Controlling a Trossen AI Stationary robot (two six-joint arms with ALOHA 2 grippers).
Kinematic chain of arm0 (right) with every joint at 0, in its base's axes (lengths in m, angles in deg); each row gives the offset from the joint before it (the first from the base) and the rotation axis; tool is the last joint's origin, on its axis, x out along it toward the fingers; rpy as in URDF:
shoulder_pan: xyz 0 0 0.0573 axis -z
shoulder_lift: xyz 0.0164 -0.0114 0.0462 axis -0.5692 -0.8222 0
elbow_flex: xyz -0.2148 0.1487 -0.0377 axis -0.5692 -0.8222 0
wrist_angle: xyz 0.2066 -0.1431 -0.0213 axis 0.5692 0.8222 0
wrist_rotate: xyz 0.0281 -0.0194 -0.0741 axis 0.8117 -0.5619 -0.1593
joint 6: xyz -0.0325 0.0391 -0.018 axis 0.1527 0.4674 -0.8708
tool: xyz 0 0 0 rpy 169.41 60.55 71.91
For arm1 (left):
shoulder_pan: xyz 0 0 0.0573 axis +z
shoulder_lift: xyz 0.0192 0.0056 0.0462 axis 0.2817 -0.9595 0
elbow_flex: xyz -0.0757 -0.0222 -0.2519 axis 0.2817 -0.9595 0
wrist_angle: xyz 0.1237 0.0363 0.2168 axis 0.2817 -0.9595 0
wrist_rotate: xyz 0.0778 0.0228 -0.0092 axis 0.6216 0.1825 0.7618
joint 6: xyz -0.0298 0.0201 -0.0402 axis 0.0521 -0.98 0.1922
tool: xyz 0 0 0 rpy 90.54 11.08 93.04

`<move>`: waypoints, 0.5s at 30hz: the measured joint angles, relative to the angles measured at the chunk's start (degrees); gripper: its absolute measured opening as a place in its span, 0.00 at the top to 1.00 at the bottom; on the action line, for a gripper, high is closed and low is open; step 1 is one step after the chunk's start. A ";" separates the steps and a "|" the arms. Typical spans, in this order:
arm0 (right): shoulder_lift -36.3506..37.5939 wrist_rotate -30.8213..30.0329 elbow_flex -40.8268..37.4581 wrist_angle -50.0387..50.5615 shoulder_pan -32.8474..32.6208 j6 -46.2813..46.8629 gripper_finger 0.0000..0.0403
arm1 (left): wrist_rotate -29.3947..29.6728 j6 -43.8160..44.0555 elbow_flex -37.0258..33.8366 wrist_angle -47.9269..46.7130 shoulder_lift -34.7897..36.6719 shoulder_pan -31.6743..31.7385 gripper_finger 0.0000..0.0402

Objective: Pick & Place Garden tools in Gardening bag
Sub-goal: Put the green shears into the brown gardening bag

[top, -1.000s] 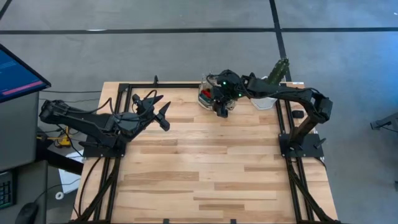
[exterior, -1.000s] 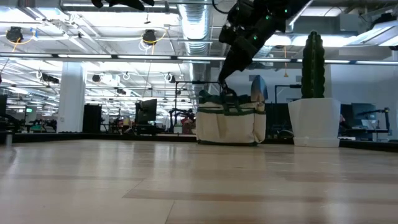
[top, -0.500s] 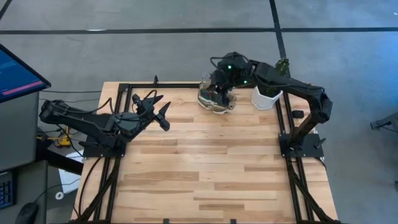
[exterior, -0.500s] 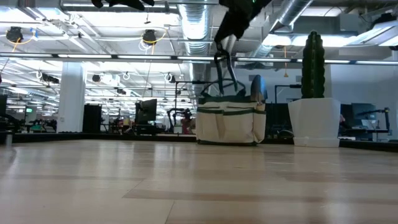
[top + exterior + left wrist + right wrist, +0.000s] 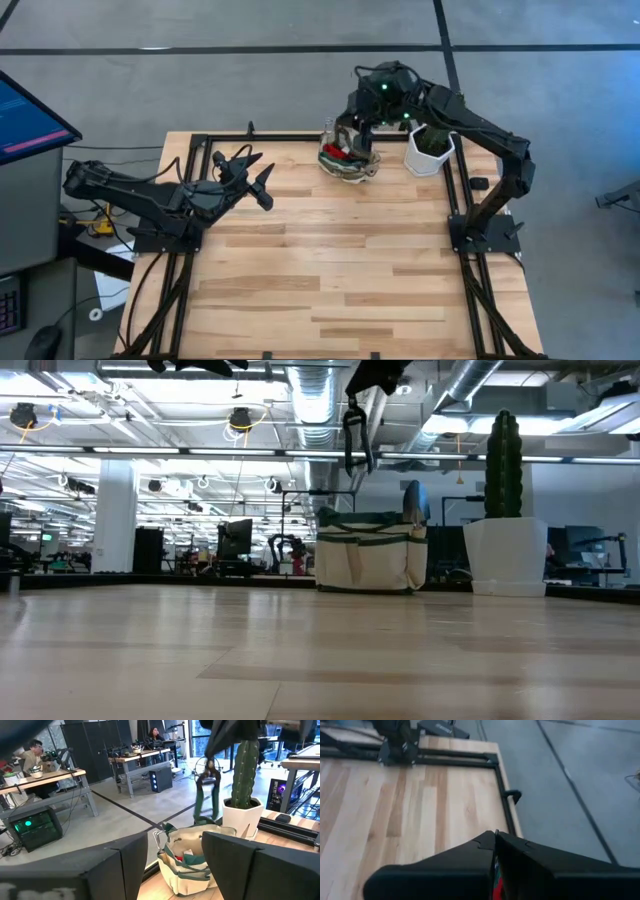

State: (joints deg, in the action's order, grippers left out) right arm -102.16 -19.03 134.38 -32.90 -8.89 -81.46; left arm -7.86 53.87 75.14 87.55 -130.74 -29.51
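Note:
My right gripper [image 5: 362, 395] hangs high above the cream gardening bag [image 5: 370, 560], shut on the dark-handled pruning shears [image 5: 357, 440], which dangle below it. In the high view it [image 5: 365, 118] stands just beyond the bag [image 5: 347, 162]. The bag stands upright on the table near the far edge, with a red thing lying inside it and a trowel blade [image 5: 412, 500] sticking out of it. My left gripper [image 5: 252, 172] is open and empty over the table's left part, pointing toward the bag [image 5: 192, 860]. My right gripper pinches the shears by their top end [image 5: 206, 764] between its two fingers, coming from above and pointing down. The two dark green handles [image 5: 199, 802] hang straight below the fingers. The shears hang clear above the bag's mouth.
A white pot with a tall green cactus [image 5: 505, 510] stands just right of the bag at the far right corner [image 5: 428, 148]. Black frame rails [image 5: 200, 140] run along the far and side edges. Bare wooden table [image 5: 330, 270] stretches toward the near edge.
My right gripper has risen from the bag's mouth, a little toward the far edge, staying shut. The shears have come up with it, from reaching down at the bag's top to hanging clear above it. The bag has stayed in place.

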 joint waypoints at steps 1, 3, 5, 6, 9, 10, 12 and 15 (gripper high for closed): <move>0.00 0.00 0.63 -0.13 0.41 -0.01 1.00 | 0.00 0.00 0.00 0.01 0.00 -0.02 0.56; 0.11 0.02 1.09 -0.32 1.46 -0.22 1.00 | 0.00 0.00 0.00 0.01 0.00 -0.02 0.56; 0.04 0.01 0.92 0.11 2.89 -0.20 1.00 | 0.00 0.00 0.00 0.01 0.00 -0.01 0.56; -0.13 -0.01 0.56 0.21 3.59 -0.15 1.00 | 0.00 0.00 0.00 0.00 0.00 -0.02 0.56; -2.09 -0.34 -0.42 0.91 4.93 0.30 1.00 | -0.01 0.00 0.00 0.00 0.00 -0.01 0.56; -3.12 -0.33 -0.78 1.50 5.41 0.45 1.00 | -0.04 0.00 0.00 0.01 0.00 -0.02 0.56; -5.48 -0.20 -1.16 1.74 5.55 0.89 1.00 | -0.05 0.00 0.00 0.00 0.00 0.00 0.56; -9.33 -0.20 -1.17 2.83 5.86 0.90 1.00 | -0.17 0.00 0.00 0.02 0.00 0.00 0.56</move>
State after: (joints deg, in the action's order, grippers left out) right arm -111.49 -19.23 133.22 -30.07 -3.03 -80.56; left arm -8.03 53.87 75.14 87.58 -130.74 -29.51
